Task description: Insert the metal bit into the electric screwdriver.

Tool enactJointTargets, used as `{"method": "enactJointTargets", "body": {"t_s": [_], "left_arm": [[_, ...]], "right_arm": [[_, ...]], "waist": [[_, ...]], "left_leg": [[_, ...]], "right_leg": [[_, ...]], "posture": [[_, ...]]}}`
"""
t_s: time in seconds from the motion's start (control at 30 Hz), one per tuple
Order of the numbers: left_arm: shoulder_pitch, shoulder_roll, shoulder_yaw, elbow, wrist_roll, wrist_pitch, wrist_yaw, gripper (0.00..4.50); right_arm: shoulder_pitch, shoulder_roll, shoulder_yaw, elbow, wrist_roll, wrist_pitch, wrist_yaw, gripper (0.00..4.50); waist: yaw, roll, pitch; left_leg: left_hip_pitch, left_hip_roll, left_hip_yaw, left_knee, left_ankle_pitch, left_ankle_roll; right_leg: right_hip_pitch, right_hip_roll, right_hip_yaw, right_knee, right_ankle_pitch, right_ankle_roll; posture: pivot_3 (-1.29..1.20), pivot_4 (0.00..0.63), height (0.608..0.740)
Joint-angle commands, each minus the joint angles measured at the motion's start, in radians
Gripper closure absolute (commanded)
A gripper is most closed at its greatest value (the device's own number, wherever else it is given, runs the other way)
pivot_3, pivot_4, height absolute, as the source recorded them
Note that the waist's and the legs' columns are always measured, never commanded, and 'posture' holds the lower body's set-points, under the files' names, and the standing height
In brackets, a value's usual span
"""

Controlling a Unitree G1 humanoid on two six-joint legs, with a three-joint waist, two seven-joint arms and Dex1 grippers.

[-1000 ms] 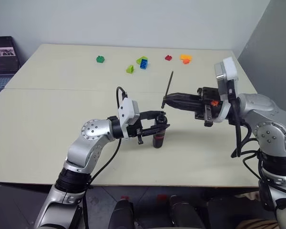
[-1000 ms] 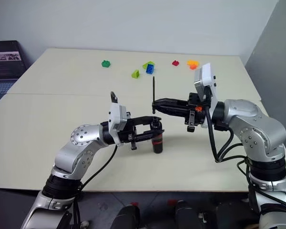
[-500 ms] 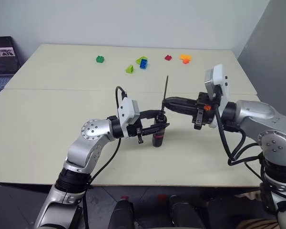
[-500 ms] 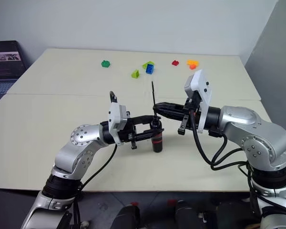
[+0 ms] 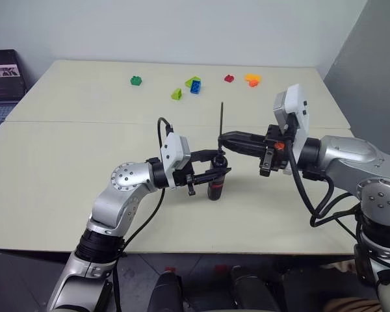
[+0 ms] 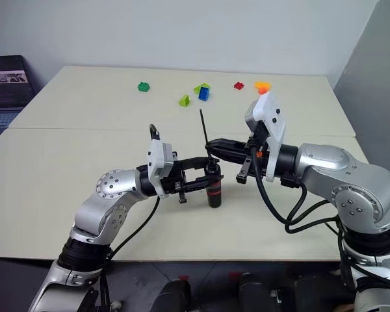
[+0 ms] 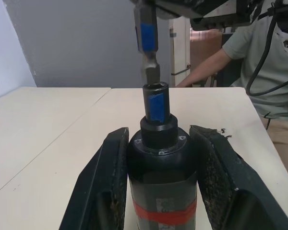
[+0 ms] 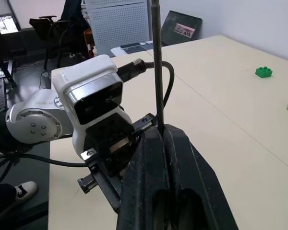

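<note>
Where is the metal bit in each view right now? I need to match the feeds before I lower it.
Left eye view: metal bit stands upright, pinched by the right gripper.
Right eye view: same bit, above the electric screwdriver.
Left wrist view: bit's lower end hangs right above the screwdriver's nose.
Right wrist view: thin rod rising from the fingers.
Shared landmark: the electric screwdriver, held by the left gripper.

Screwdriver (image 7: 161,177): smooth dark semi-gloss plastic body, red tape-like band, blue patch on the dark metal nose. Bit (image 8: 157,67): thin dull grey metal, blue mark near its lower end. Left end effector (image 7: 161,191) fingers (image 7: 105,182) matt black with rough gritty pads; tabletop (image 5: 65,162) smooth matt cream; bricks (image 5: 195,85) glossy plastic.
</note>
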Motion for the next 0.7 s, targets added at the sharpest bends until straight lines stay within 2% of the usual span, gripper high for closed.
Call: {"method": "enactJointTargets", "body": {"t_s": [0.03,0.7], "left_arm": [[0.000,0.014,0.001,0.027,0.055,-0.008,0.021,2.87],[-0.002,0.016,-0.002,0.028,0.051,-0.009,0.022,2.87]], "right_arm": [[-0.023,-0.007,-0.047,-0.031,0.040,0.000,-0.022,4.50],[0.029,-0.025,-0.029,-0.038,0.057,-0.013,-0.046,4.50]], "waist": [[0.000,0.000,0.000],[0.000,0.000,0.000]], "left_leg": [[0.000,0.000,0.000,0.000,0.000,0.000],[0.000,0.000,0.000,-0.001,0.000,0.000]], "right_leg": [[0.000,0.000,0.000,0.000,0.000,0.000],[-0.001,0.000,0.000,0.000,0.000,0.000]], "posture": [[0.00,0.150,0.740],[0.00,0.150,0.740]]}}
